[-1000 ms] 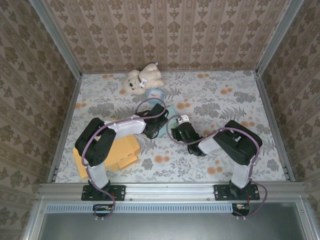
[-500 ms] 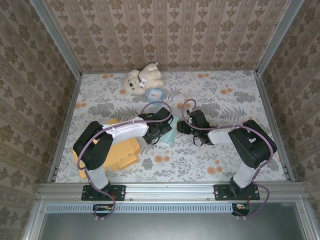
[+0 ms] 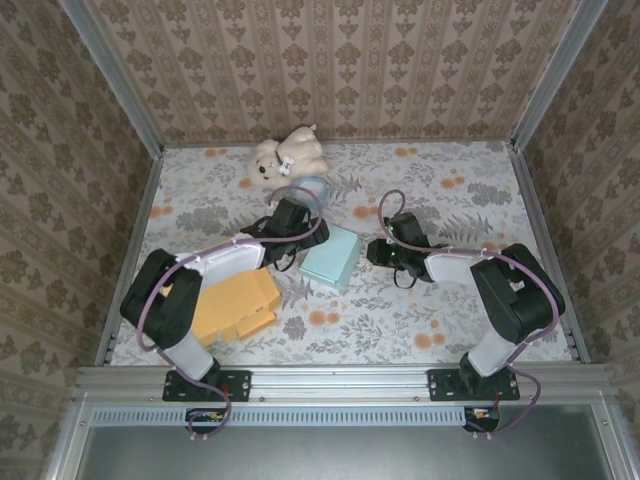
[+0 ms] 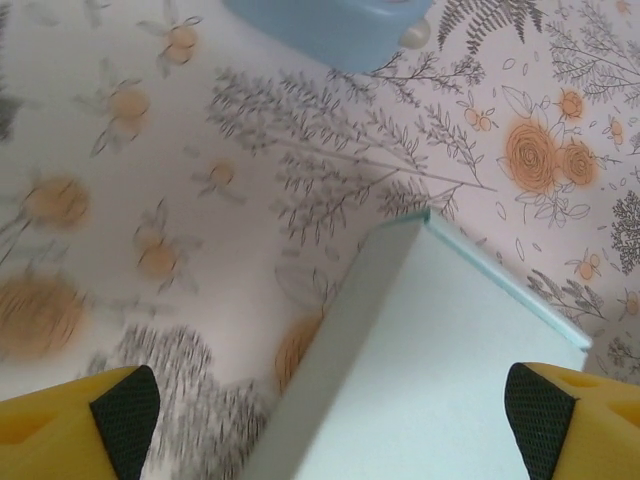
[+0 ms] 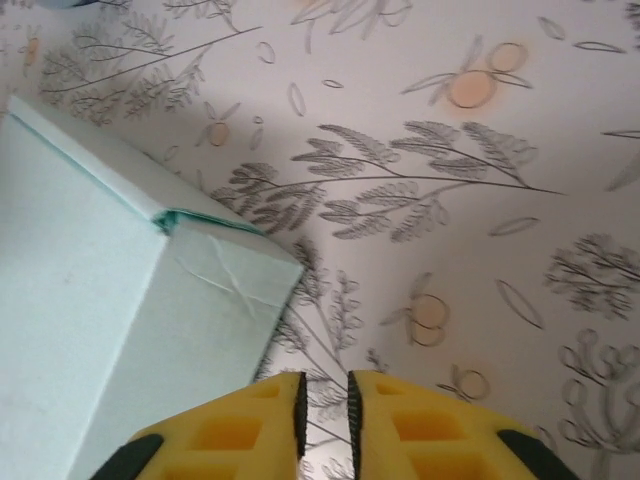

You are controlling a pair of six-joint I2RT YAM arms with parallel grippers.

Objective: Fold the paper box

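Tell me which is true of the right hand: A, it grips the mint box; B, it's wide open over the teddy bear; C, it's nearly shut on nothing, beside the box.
C: the right wrist view shows the right hand nearly shut over bare tablecloth, with the mint box off to its side.

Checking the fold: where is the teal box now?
Top view: the teal box sits mid-table between the left gripper and right gripper, with the teddy bear behind it.

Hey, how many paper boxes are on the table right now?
2. A teal box, folded shut, sits mid-table between the arms. An orange box lies flat near the left front edge, partly hidden under the left arm.
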